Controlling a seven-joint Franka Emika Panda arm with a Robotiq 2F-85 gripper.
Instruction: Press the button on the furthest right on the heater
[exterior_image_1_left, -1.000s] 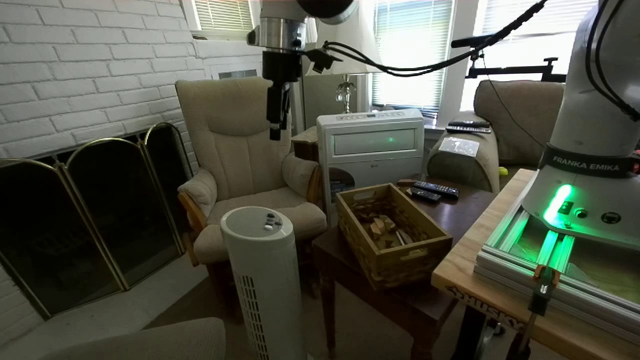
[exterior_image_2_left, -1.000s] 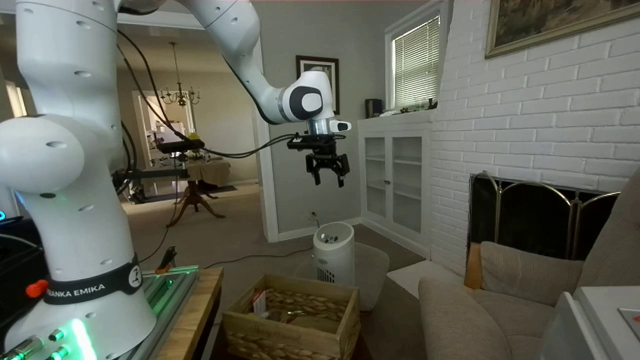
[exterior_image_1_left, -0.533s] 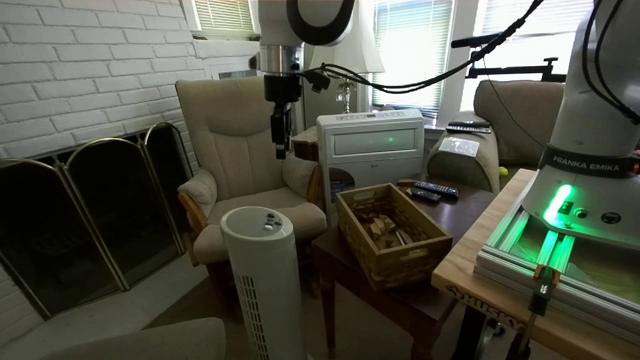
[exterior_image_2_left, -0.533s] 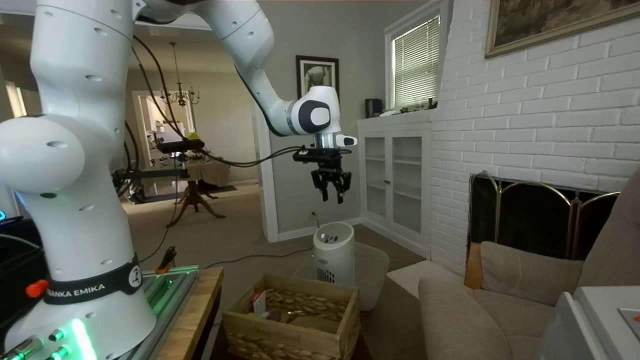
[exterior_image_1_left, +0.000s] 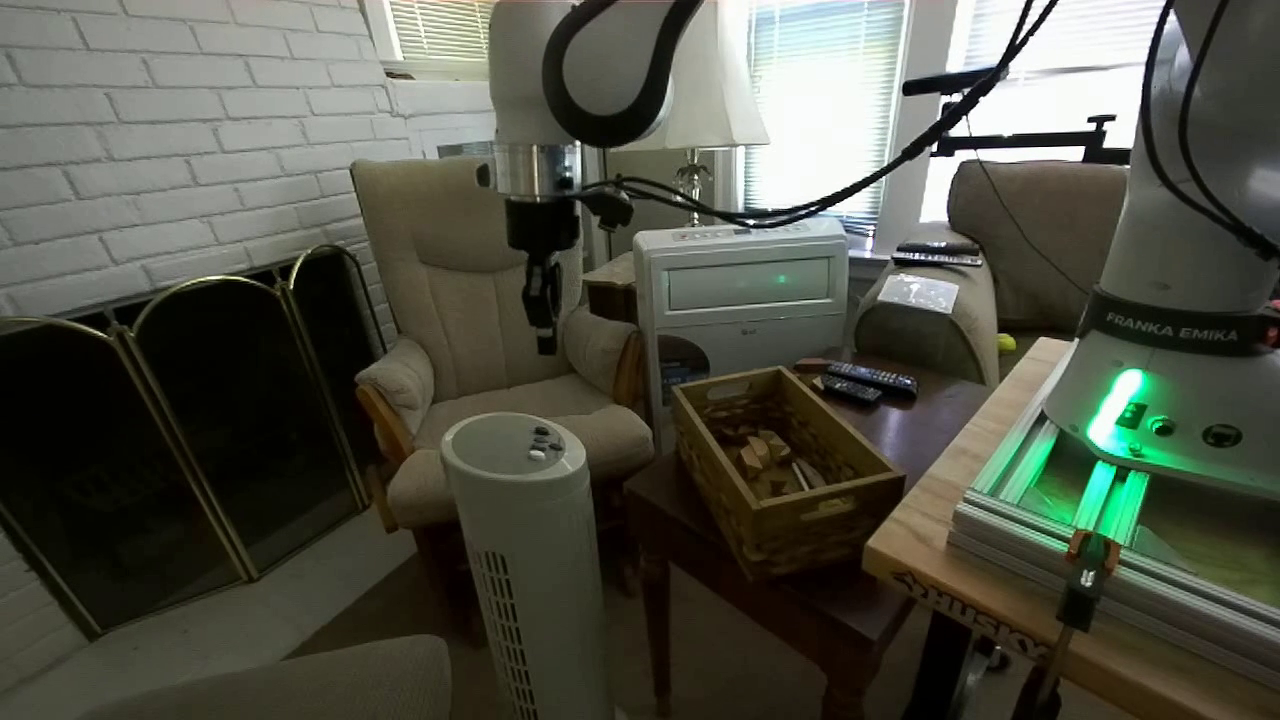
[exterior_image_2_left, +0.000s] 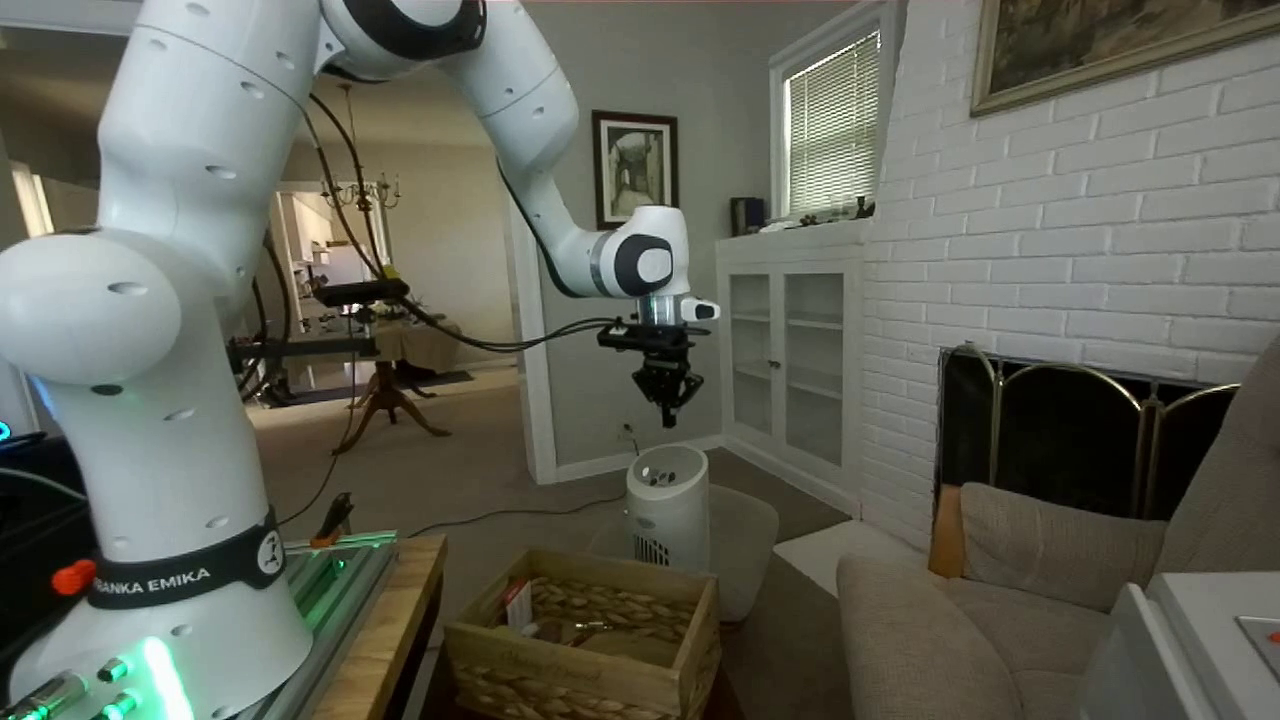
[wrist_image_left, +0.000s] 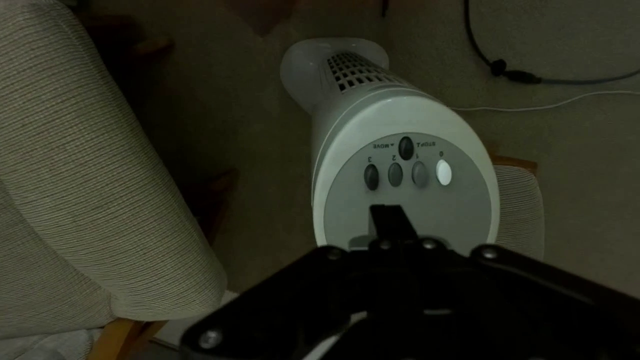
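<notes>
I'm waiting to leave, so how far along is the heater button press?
Looks done: the gripper is shut, ready for poking.
In hand: lining up, it seems; in both exterior views it hangs above the heater, with a visible gap.
Left: lowering and pressing. Nothing touches the row of buttons yet; which end counts as right is unclear, as the labels are upside down in the wrist view.

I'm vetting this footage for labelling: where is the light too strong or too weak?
Wrist view: dim overall, black fingers low on detail, though the heater shows clearly; in an exterior view: window washed out, fireplace screen nearly black, green light strip glaring.
</notes>
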